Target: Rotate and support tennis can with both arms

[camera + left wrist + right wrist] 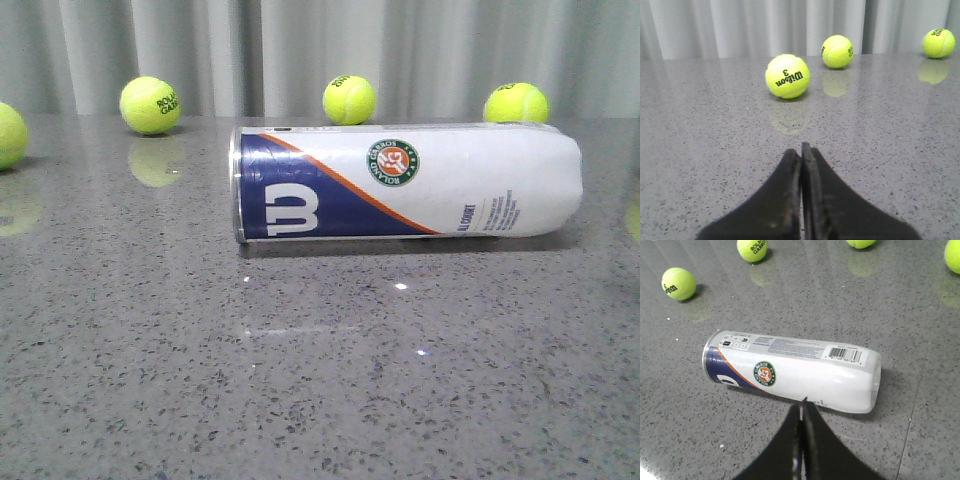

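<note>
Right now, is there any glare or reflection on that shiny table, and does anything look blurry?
Front view: small bright glints on the table before the tennis can, and a ball mirrored below itself. Left wrist view: balls reflected faintly in the surface; the shut left end effector looks soft. Right wrist view: the can casts a soft shadow; the shut right end effector is blurred.

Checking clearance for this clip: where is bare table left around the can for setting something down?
The widest bare patch is the near table in front of the lying tennis can. Behind it, tennis balls line the curtain edge, leaving only gaps between them.
</note>
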